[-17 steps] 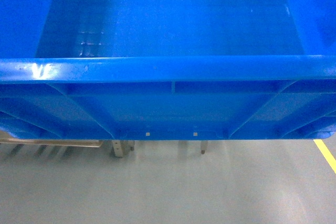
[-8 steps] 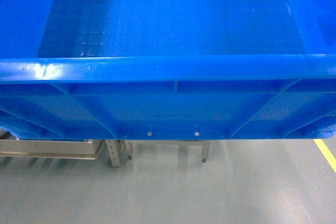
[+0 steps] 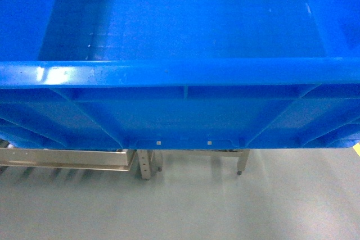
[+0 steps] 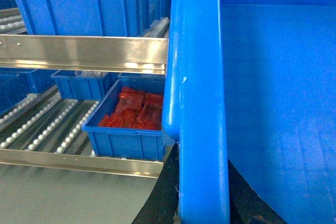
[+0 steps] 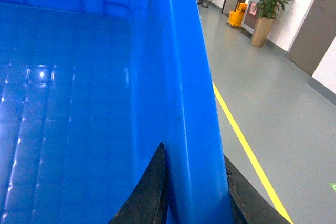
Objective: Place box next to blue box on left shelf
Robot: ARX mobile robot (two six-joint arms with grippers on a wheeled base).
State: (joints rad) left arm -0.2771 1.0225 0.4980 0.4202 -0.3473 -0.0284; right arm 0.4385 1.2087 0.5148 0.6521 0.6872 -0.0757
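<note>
while both arms carry it, the left gripper (image 4: 202, 203) has its dark fingers (image 4: 157, 198) closed over the thick rolled rim of the large bright-blue open-top plastic crate (image 3: 180, 111), one finger outside the wall and one inside. the right gripper (image 5: 194, 192) pinches the opposite rim the same way, black fingers (image 5: 149, 192) straddling the wall. holding opposite walls likely keeps the wide crate level and off the grey floor (image 3: 225, 206), since one arm could not balance it. crate fills the head view, ribbed outer wall facing the robot, smooth floor inside, nothing in it.

beyond the left rim sits the flow-rack shelf of small white rollers on grey metal rails (image 4: 47, 124), edged by shiny steel bars. on it, just beside the carried crate's rim, a small blue plastic bin (image 4: 126, 135) holds red flat pieces; another small blue bin (image 4: 84, 83) stands behind it, contents hidden. a larger ribbed blue box (image 4: 89, 3) rests on the level above. crate is not yet on the shelf, judged mid-approach.
</note>
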